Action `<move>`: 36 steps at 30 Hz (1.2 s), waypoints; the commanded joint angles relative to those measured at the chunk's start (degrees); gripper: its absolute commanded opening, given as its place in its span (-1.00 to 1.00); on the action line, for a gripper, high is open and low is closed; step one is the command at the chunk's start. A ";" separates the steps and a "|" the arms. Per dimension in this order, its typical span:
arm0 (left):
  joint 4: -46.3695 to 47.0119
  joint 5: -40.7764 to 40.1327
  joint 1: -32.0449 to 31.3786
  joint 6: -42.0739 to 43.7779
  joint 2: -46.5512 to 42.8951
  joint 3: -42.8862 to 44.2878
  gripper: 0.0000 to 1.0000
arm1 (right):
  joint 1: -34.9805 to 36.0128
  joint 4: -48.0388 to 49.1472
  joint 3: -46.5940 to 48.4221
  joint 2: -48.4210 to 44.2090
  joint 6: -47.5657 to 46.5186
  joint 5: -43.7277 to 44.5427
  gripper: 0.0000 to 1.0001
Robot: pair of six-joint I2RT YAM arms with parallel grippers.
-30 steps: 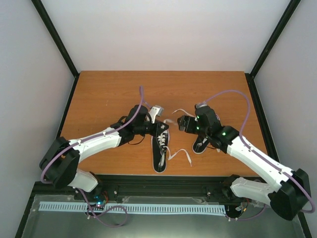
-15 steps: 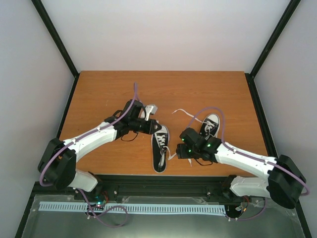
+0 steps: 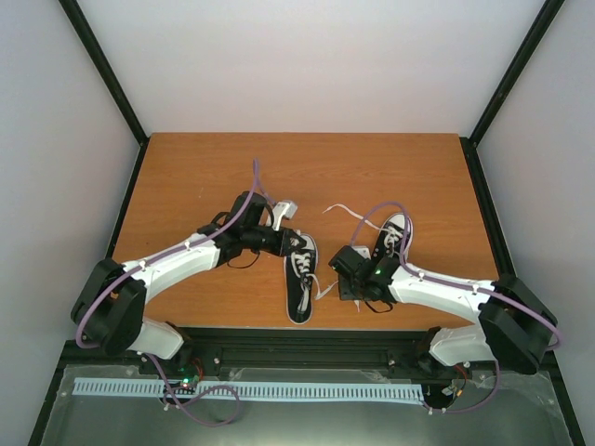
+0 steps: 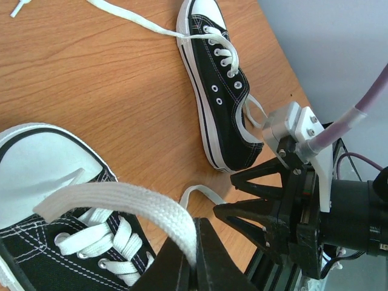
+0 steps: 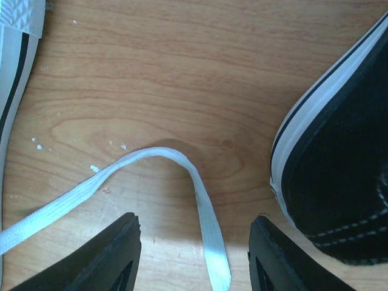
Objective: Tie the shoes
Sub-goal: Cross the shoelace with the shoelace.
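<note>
Top view: you have two shoes on bench (image 3: 186, 186), toes pointing away from arm bases. Left pincer (image 3: 284, 243) at toe of left shoe (image 3: 299, 288); right pincer (image 3: 342, 283) low between the pair, near right shoe (image 3: 395, 237)

Left wrist: your left pincer (image 4: 191, 260) clamped together on white lace (image 4: 121, 200), held up over left shoe's toe cap; right shoe (image 4: 221, 91) lies apart, beyond

Right wrist: your right pincer (image 5: 197, 254) stands apart; loose lace (image 5: 176, 160) curves flat on bench, passing between fingers; contact unclear
</note>
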 commanded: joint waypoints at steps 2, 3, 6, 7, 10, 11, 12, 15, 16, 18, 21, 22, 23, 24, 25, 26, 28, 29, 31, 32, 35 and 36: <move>8.40 2.55 0.06 -1.01 -0.75 -1.90 -0.98 | 0.20 3.53 0.54 2.19 0.22 2.42 -0.01; 8.58 2.59 0.02 -0.91 -0.79 -2.00 -0.98 | -0.03 4.04 0.54 2.65 -0.07 2.14 -0.02; 8.40 2.20 0.02 -0.45 -0.90 -2.21 -0.99 | -1.13 6.00 0.55 3.80 -1.53 1.14 -0.05; 8.54 2.31 0.06 -0.37 -0.90 -2.31 -0.99 | -1.61 6.40 0.54 4.08 -1.83 0.88 -0.07; 11.18 2.96 0.06 -0.29 -1.27 -3.58 -0.98 | -2.79 7.30 0.43 4.87 -2.65 0.45 -0.12; 12.74 2.95 0.02 -0.22 -1.25 -4.60 -0.98 | -3.09 7.76 0.25 5.17 -2.73 0.27 -0.12; 14.37 2.36 0.02 -0.48 -1.09 -5.74 -0.98 | -3.39 7.97 0.00 5.61 -2.66 0.13 -0.14; 17.14 2.77 -0.06 -0.69 -0.09 -6.81 -0.98 | -3.80 8.27 -0.52 6.19 -2.66 -0.04 -0.18; 17.73 3.21 -0.07 -0.68 0.24 -7.02 -0.98 | -3.87 8.77 -0.88 6.15 -2.71 -0.31 -0.18; 17.99 3.64 -0.20 -0.38 0.42 -7.15 -0.98 | -4.03 10.14 -1.81 6.07 -2.77 -1.16 -0.20; 17.20 3.11 -0.20 0.25 0.41 -7.01 -0.98 | -4.24 11.44 -2.72 6.21 -2.74 -1.98 -0.26; 17.15 3.07 -0.32 0.28 0.40 -7.06 -0.98 | -4.39 11.61 -2.90 6.31 -2.55 -1.90 -0.30; 17.17 3.05 -0.33 0.37 0.48 -7.19 -0.98 | -4.41 11.54 -3.03 6.23 -2.42 -1.41 -0.36; 17.25 2.92 -0.45 0.44 0.65 -7.30 -0.98 | -4.46 11.36 -3.13 6.12 -2.30 -0.84 -0.42; 17.34 2.68 -0.55 0.61 0.94 -7.49 -0.98 | -4.38 11.31 -3.23 5.89 -2.41 -0.50 -0.47; 17.43 2.49 -0.63 0.78 1.33 -7.57 -0.98 | -4.48 11.30 -3.24 5.54 -2.78 -0.22 -0.51; 17.82 2.40 -0.68 0.88 2.11 -7.76 -0.98 | -4.63 11.43 -3.17 4.94 -3.66 -0.19 -0.66; 18.26 2.47 -0.72 0.75 2.39 -7.78 -0.99 | -4.74 11.24 -2.88 4.55 -4.03 -0.23 -0.75; 19.21 3.52 -0.97 0.80 3.06 -7.64 -0.98 | -4.85 9.95 -2.09 3.64 -4.35 0.32 -0.94; 19.39 3.85 -1.26 1.01 3.30 -7.41 -0.98 | -4.86 9.31 -1.69 2.68 -4.49 0.76 -0.94; 19.03 4.77 -2.60 2.13 3.95 -6.54 -0.88 | -5.13 7.81 -0.20 -1.20 -5.89 2.19 -0.94; 18.98 4.72 -3.08 2.49 4.07 -6.46 -0.86 | -5.47 7.45 0.30 -2.55 -6.50 2.55 -0.94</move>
